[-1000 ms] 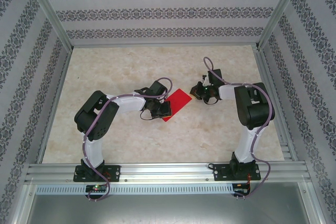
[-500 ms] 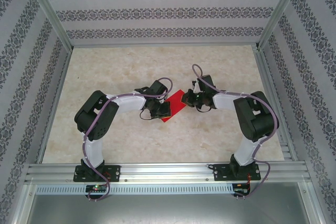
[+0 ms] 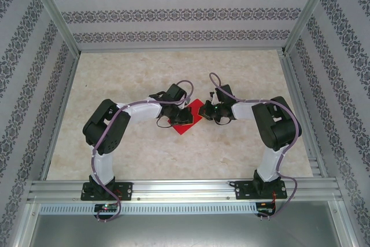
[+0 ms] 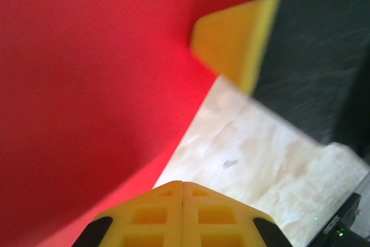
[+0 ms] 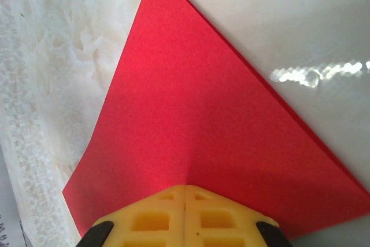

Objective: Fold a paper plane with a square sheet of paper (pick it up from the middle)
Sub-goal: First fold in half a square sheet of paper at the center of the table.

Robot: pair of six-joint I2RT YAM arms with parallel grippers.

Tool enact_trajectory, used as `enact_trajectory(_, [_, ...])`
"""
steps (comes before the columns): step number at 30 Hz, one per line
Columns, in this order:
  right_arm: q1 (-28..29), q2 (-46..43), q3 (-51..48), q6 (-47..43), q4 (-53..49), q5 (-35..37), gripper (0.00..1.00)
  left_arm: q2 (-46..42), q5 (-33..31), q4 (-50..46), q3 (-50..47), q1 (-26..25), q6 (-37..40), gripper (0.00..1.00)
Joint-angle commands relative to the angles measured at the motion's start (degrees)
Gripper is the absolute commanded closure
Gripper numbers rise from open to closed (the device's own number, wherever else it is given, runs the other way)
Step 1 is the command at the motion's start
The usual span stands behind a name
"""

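The red square sheet of paper lies on the marble table between my two grippers. A second layer shows along its right edge in the right wrist view. My left gripper is shut, its yellow tips low at the sheet's lower edge with bare table just ahead. My right gripper is also shut, its tips pressing on the sheet, which rises in a faint ridge ahead of them. One right fingertip shows in the left wrist view, touching the paper. A paper plane is out of view.
The beige marble table is fenced by an aluminium frame in front and patterned walls on three sides. Both arms bend inward toward the table's middle, their wrists close together.
My right gripper has swung left from beside the sheet onto its right part. The left gripper has shifted slightly right over the paper, so less red shows from above.
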Motion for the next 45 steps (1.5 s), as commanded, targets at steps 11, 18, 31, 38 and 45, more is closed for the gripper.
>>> enact_trajectory(11, [0.19,3.54,-0.17,-1.49,-3.22,2.48,1.0,6.07,-0.27,4.29,1.64,0.31,5.08,0.99])
enact_trajectory(18, [0.02,3.89,0.3,-2.67,-5.99,3.61,1.0,4.31,0.85,4.18,-5.91,1.72,6.28,1.0])
enact_trajectory(31, [-0.9,7.0,3.25,-6.58,-15.9,8.13,1.0,-1.66,5.15,-0.19,-14.15,3.63,11.12,1.0])
enact_trajectory(38, [-1.04,7.89,3.81,-7.1,-17.23,9.46,1.0,-2.46,5.09,-2.31,-15.42,4.66,12.75,1.0])
enact_trajectory(45, [-1.2,8.63,4.5,-7.39,-18.14,9.7,1.0,-3.83,4.1,-3.02,-18.07,5.15,12.3,1.0])
